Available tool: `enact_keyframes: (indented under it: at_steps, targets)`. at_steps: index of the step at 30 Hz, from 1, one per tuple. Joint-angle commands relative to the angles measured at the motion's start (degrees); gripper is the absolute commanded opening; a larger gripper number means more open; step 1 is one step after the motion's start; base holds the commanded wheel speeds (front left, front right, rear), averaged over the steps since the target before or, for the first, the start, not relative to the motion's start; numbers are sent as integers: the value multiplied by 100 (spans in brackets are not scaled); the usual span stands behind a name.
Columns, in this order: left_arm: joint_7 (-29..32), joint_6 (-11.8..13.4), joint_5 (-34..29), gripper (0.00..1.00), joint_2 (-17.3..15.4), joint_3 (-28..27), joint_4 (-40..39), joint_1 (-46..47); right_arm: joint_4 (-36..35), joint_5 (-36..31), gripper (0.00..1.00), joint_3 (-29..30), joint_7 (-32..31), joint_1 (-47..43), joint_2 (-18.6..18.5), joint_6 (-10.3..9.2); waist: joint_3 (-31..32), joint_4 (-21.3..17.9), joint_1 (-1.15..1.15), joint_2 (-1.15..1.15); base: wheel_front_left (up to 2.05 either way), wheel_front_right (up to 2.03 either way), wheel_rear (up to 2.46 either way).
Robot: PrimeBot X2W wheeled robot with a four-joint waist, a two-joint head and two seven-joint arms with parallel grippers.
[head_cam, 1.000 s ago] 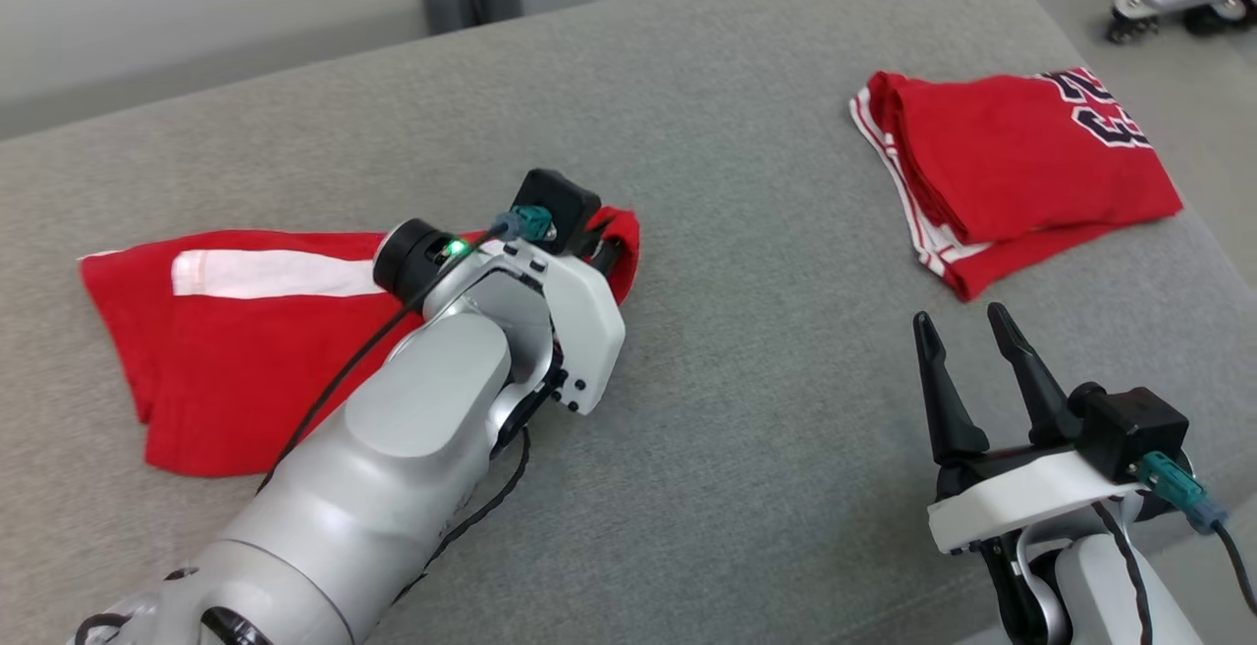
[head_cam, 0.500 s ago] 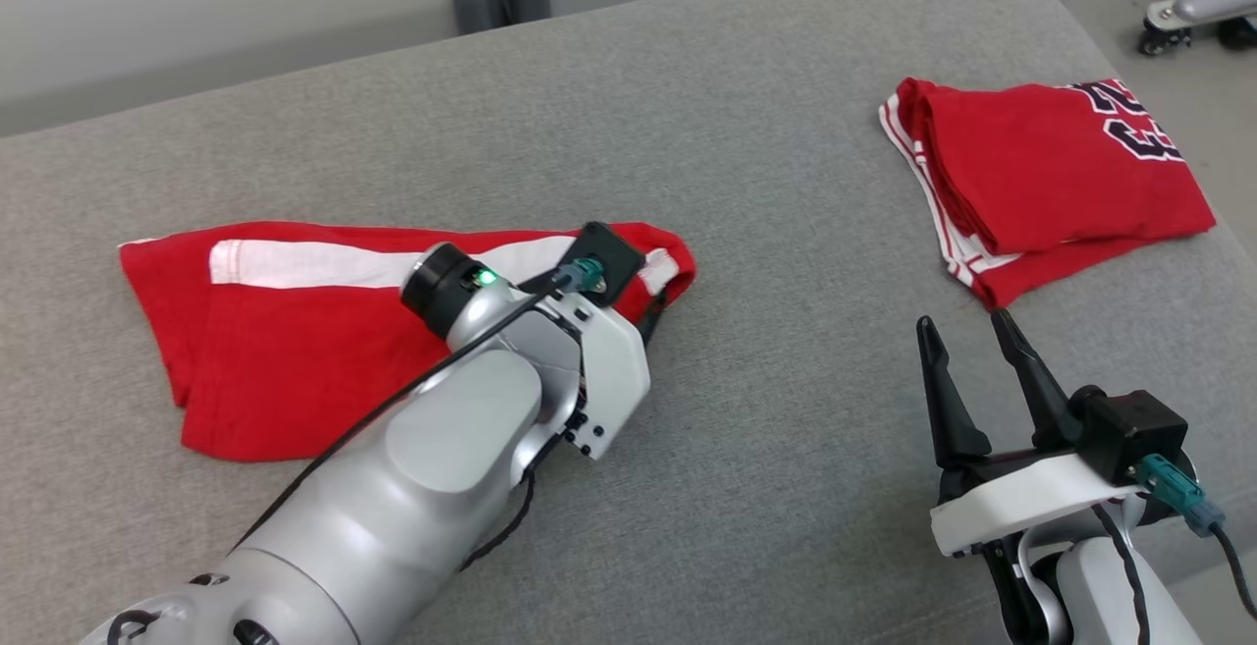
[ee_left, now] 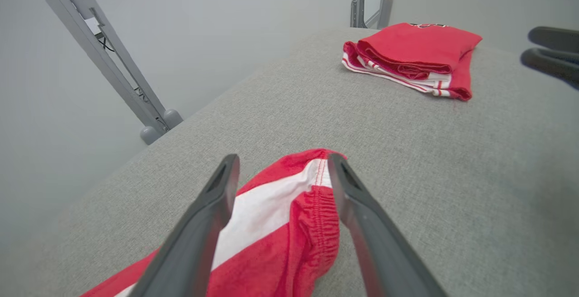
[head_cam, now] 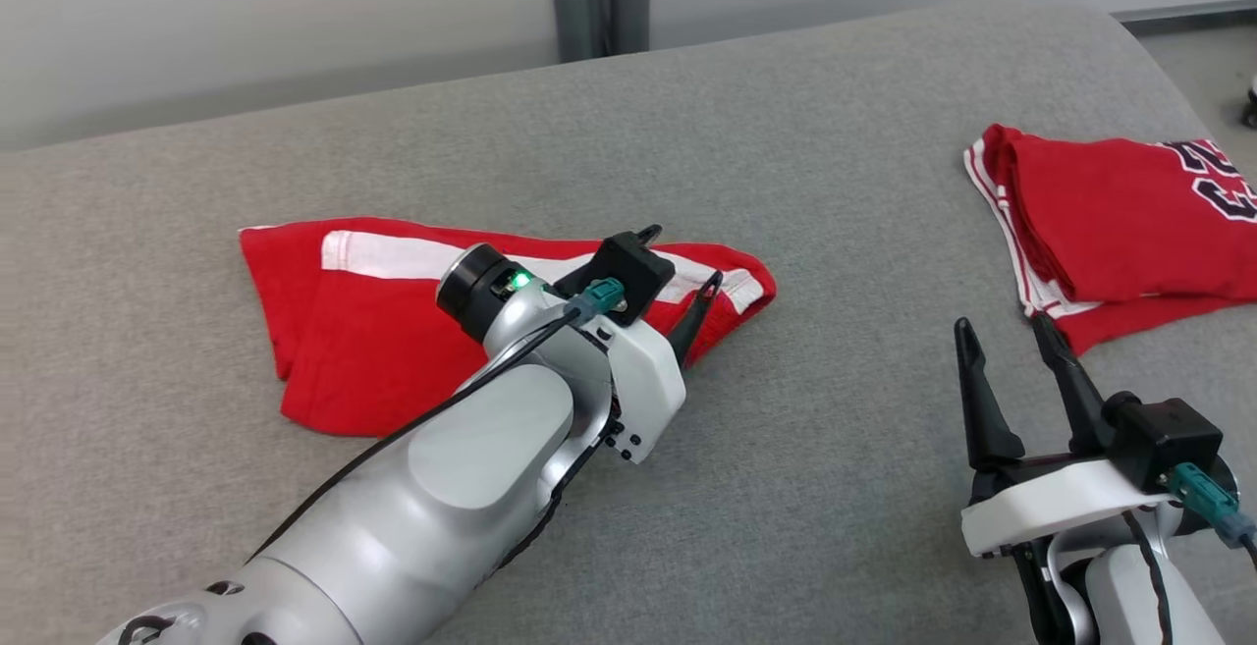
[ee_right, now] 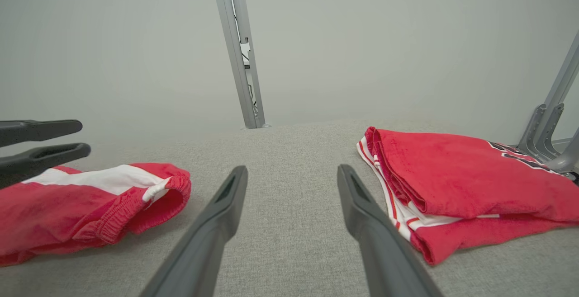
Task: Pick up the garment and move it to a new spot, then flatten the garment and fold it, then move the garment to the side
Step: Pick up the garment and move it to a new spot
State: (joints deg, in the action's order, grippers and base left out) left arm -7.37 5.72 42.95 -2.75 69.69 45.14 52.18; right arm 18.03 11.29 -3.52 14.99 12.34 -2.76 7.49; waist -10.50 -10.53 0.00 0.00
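Head view shows the garment, red shorts with a white side stripe, lying folded on the grey upholstered surface at the left of the scene, its elastic waistband end pointing toward the middle. The left gripper hangs just over that waistband end with its two dark fingers spread wide, one on each side of the white stripe, and grips nothing. In the left wrist view the left gripper frames the gathered waistband of the garment, and the cloth rests on the surface between the fingers rather than being pinched. The right gripper stands wide open and empty at the lower right, near a folded red jersey, well apart from the garment. A second ago the left gripper's fingers were closed together at the waistband end, tucked out of sight behind the wrist; since then they have parted and let the cloth go. The whole scene has slid rightward in the head view, which is the camera turning. The right gripper has stayed as it was.
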Motion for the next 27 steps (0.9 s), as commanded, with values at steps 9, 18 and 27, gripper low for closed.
enact_keyframes:
  at_steps: [9,18,27]
  targets:
    - [-734,421,203,100,-372,-544,-55,-675,-101,-187,100,281,27,-281,-29,1,513,684,0,0,0,0,0]
    - [-785,1147,-109,100,-1006,-1843,-1451,-1977,-246,-258,100,415,27,-565,-29,1,768,1042,0,0,0,0,0]
    - [-787,1429,-631,100,-1416,-2954,-2494,-3284,-269,-100,100,398,27,-758,-29,1,925,1160,0,0,0,0,0]
